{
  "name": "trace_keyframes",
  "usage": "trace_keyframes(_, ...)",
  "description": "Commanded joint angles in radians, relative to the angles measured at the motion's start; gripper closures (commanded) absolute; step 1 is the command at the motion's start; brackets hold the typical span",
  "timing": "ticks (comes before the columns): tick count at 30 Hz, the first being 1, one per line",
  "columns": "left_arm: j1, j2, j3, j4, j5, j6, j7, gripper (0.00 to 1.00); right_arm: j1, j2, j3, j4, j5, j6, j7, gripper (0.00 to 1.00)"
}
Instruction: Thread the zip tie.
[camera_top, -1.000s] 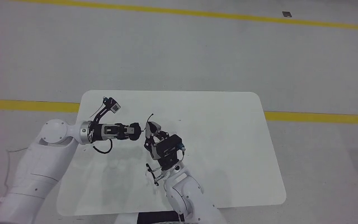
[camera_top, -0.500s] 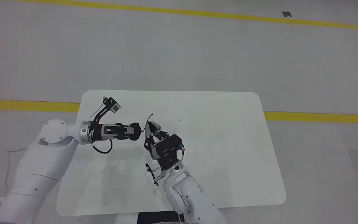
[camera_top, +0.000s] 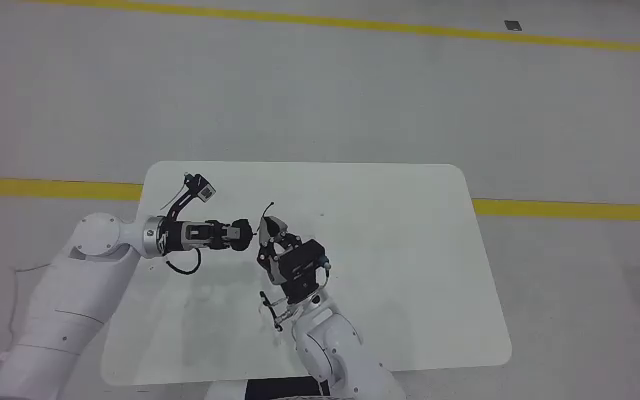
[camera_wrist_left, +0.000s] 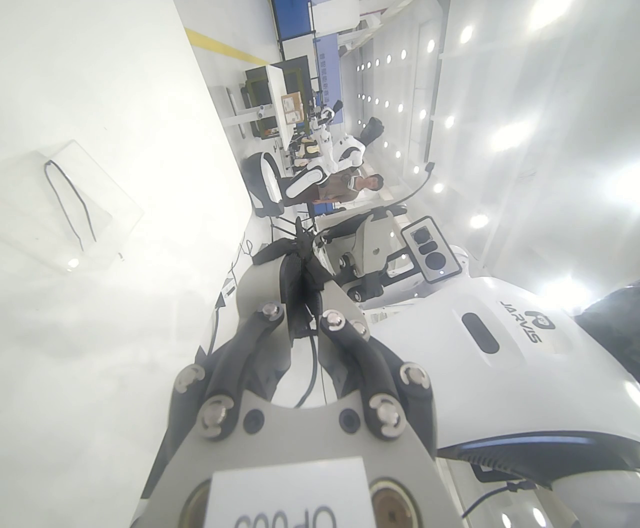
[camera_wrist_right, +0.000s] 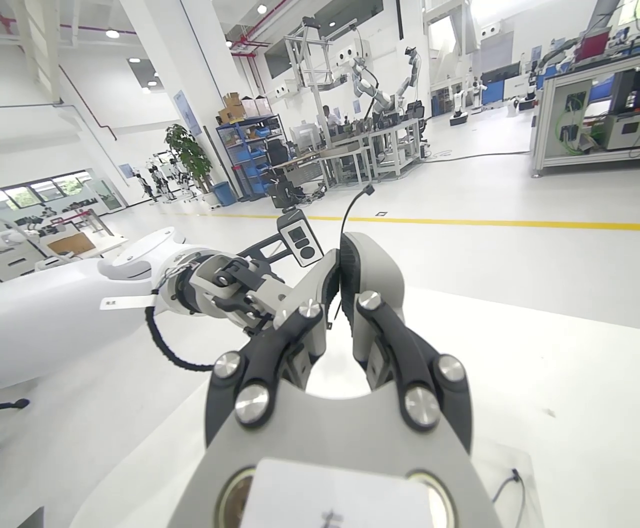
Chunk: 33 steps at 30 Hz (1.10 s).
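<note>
Left of frame centre, we saw nothing move: left gripper (camera_top: 247, 232) and right gripper (camera_top: 270, 234) stayed clamped on the zip tie (camera_wrist_right: 349, 209), so threading seemed stalled.

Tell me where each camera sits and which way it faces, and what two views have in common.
Top view: above the arms, facing down at the white table; both arms show, left claw close to right claw.
Left wrist view: on the left wrist, facing along its shut claw toward the right arm.
Right wrist view: on the right wrist, facing over its claw, shut on the zip tie, toward the left arm and the hall floor.
Shared: top and right wrist views both show the left arm and the zip tie.
</note>
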<state>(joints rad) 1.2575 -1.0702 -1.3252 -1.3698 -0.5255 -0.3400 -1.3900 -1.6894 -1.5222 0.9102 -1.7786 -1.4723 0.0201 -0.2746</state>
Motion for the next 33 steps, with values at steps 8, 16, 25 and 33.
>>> trace_keyframes(8, 0.000, 0.000, 0.000, 0.000, 0.000, 0.000, 0.000, 1.00, -0.001, 0.007, -0.006, -0.002, 0.001, 0.004, 0.004, 1.00)
trace_keyframes(16, 0.000, 0.000, 0.000, 0.000, 0.000, 0.000, 0.000, 1.00, 0.005, 0.011, -0.010, 0.003, 0.009, 0.011, 0.008, 1.00)
trace_keyframes(25, 0.000, 0.000, 0.000, 0.000, 0.000, 0.000, 0.000, 1.00, 0.012, 0.015, -0.021, 0.006, 0.016, 0.016, 0.008, 1.00)
trace_keyframes(33, 0.000, 0.000, 0.000, 0.000, 0.000, 0.000, 0.000, 1.00, 0.014, 0.019, -0.027, 0.005, 0.023, 0.020, 0.003, 1.00)
